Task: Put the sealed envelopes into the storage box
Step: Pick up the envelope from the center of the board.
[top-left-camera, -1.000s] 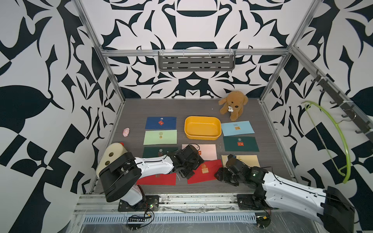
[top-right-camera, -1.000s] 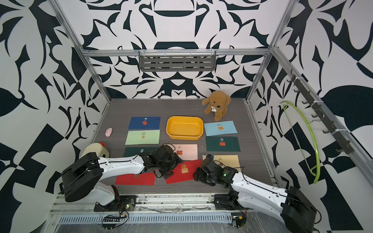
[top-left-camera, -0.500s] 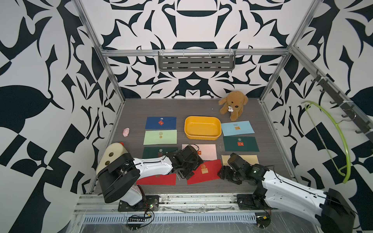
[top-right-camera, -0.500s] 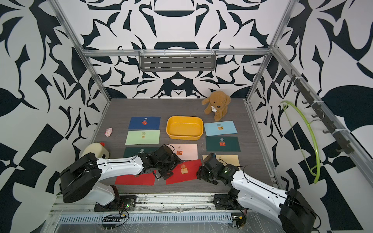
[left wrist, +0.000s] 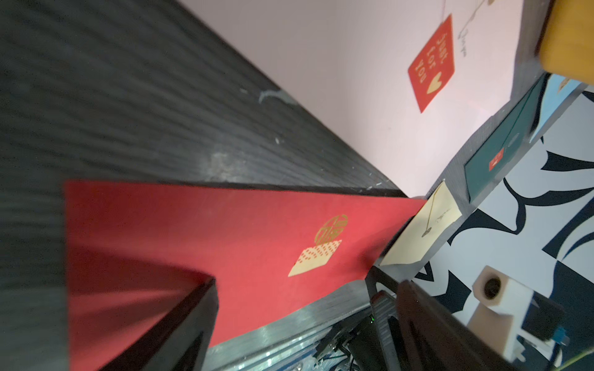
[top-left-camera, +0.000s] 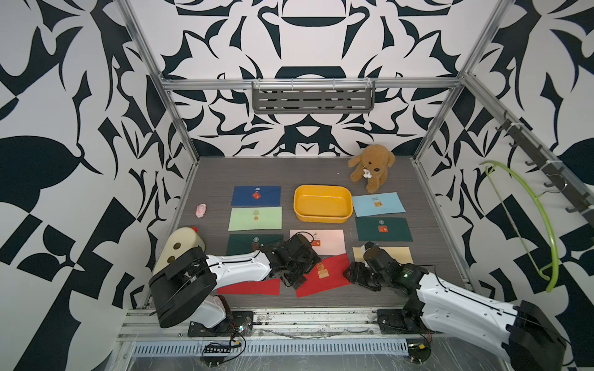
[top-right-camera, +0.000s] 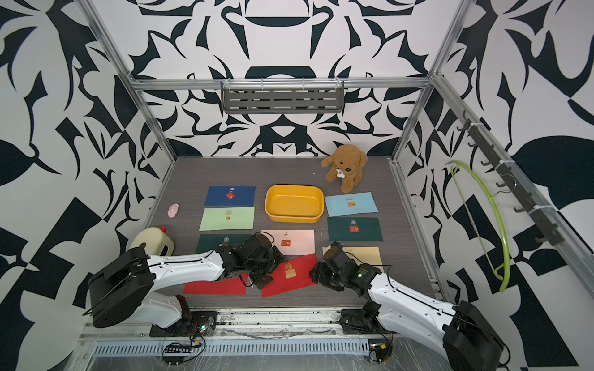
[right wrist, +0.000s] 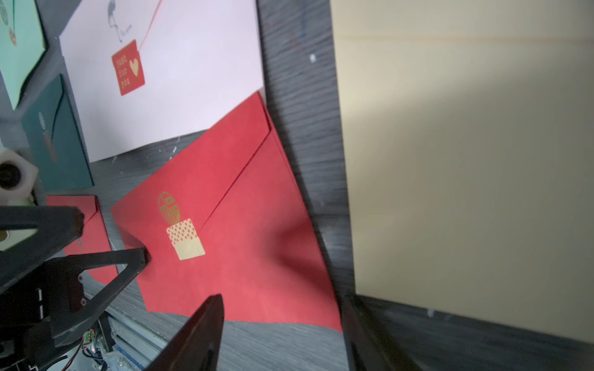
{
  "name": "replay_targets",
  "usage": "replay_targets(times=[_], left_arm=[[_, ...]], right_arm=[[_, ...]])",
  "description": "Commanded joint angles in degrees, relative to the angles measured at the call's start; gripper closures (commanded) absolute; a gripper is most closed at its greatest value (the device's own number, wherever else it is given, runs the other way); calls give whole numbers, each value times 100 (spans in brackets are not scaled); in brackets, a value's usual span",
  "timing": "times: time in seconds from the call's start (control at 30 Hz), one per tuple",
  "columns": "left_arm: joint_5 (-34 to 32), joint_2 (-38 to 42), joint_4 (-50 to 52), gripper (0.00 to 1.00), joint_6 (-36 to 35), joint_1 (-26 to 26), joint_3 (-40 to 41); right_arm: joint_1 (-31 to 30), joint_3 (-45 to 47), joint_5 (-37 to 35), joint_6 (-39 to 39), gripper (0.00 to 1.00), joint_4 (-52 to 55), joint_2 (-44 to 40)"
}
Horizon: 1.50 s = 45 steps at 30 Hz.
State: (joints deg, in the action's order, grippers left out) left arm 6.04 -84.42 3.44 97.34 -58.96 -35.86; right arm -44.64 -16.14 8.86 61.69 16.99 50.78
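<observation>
Locate the left gripper (top-left-camera: 296,280) at the 9 o'clock short end of the tilted red paper envelope with the gold sticker seal (top-left-camera: 334,278). Read its jaws as spread wide, pinching nothing. In the right wrist view, note one black fingertip (right wrist: 141,253) touching the red envelope's edge just beside the seal, the other standing clear of the paper.

Locate the right gripper (top-left-camera: 348,275) at the opposite, 3 o'clock end. Read its jaws as parted and closed on nothing, with the envelope's near corner lying between them in the right wrist view.

Take the envelope's long axis as running from about 8 o'clock to 2 o'clock in both top views, flat on the dark grey wood-grain tabletop (top-left-camera: 283,173). Note its 2 o'clock corner meeting the pale pink rectangular paper envelope (top-left-camera: 332,242); cannot tell whether over it or merely against it. Note the cream rectangular paper envelope (top-left-camera: 397,255) just beside at 3 o'clock.

Find the shallow mustard-yellow plastic storage box (top-left-camera: 321,219) at 12 o'clock, beyond the pink envelope, well apart, holding no envelope.

Judge both grippers about equally near, one per short end; favour the left, being in contact. Expect the pick to depend on closing across a short edge, square to the long axis.
</observation>
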Motion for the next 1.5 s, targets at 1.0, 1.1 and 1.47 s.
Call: replay_targets(times=[1.0,1.1,1.47], left_arm=[[-87,-316,1756,5,88,68,789],[-64,-303,1723,5,77,95,816],[-42,-347,1753,5,40,95,777]], right_arm=[[9,79,322,-248,52,666,702],[14,277,377,-113,58,448,576],[35,408,127,97,88,314,64]])
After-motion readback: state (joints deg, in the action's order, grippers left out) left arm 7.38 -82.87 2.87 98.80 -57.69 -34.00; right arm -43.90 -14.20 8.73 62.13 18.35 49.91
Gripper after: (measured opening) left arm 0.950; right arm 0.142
